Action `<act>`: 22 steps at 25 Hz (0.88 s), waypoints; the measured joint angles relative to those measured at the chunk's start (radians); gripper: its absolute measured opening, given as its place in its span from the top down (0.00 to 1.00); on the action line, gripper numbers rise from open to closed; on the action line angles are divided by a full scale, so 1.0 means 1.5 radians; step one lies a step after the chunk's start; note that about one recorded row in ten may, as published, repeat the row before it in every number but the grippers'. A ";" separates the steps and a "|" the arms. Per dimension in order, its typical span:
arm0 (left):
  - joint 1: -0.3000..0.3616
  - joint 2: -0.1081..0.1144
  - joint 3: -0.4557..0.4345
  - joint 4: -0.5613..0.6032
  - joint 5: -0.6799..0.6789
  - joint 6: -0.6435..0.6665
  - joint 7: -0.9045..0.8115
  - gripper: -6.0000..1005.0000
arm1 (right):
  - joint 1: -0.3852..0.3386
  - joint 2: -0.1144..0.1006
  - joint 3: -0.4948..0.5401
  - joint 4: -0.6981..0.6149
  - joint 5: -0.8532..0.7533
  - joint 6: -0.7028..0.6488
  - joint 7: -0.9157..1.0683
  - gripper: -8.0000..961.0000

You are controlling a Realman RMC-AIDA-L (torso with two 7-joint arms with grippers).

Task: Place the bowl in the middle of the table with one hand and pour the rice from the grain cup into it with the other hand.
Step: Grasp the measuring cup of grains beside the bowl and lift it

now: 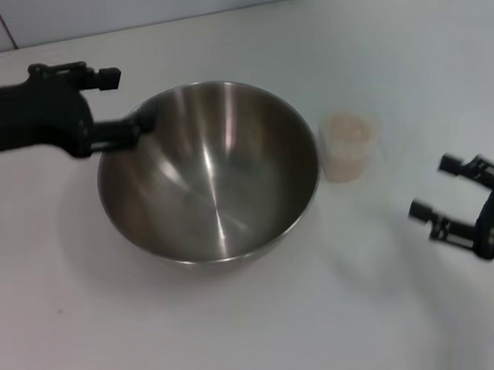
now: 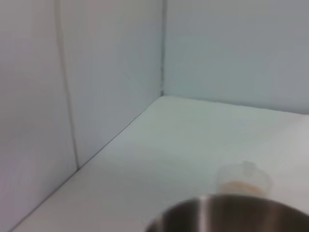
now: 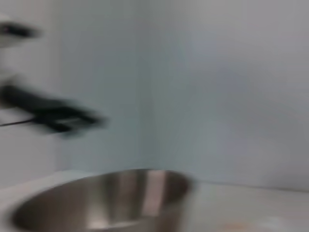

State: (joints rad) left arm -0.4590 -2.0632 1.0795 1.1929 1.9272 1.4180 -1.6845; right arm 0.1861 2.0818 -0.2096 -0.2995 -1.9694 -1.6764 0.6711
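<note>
The steel bowl (image 1: 211, 175) stands empty on the white table (image 1: 245, 343) near its middle. My left gripper (image 1: 123, 102) is at the bowl's left rim with its fingers spread; the lower finger (image 1: 132, 129) is at the rim, and I cannot tell if it touches. The grain cup (image 1: 346, 146) stands upright just right of the bowl with rice (image 1: 347, 130) in it. My right gripper (image 1: 435, 188) is open and empty, lower right of the cup and apart from it. The left wrist view shows the bowl's rim (image 2: 231, 215) and the cup (image 2: 243, 181) beyond it.
A white tiled wall (image 1: 168, 0) runs along the table's back edge. The right wrist view shows the bowl (image 3: 106, 203) and, blurred beyond it, the left gripper (image 3: 55, 116).
</note>
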 joint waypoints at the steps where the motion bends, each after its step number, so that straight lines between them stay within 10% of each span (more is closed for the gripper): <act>1: 0.000 0.000 0.000 0.000 0.000 0.000 0.000 0.48 | 0.000 0.001 0.041 0.019 0.002 0.025 -0.016 0.26; 3: 0.086 -0.001 0.035 0.056 -0.028 0.015 0.046 0.40 | 0.004 0.001 0.114 0.051 0.005 0.076 -0.040 0.26; 8: 0.141 -0.002 0.045 0.070 -0.033 0.030 0.046 0.18 | 0.039 0.001 0.182 0.087 0.006 0.173 -0.067 0.26; 22: 0.147 -0.002 0.045 0.049 -0.032 0.033 0.041 0.16 | 0.127 0.001 0.153 0.130 -0.007 0.295 -0.068 0.27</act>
State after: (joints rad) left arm -0.2392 -2.0662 1.1473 1.2671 1.8791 1.4679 -1.6228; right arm 0.3767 2.0833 0.0195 -0.1050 -1.9794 -1.2342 0.5696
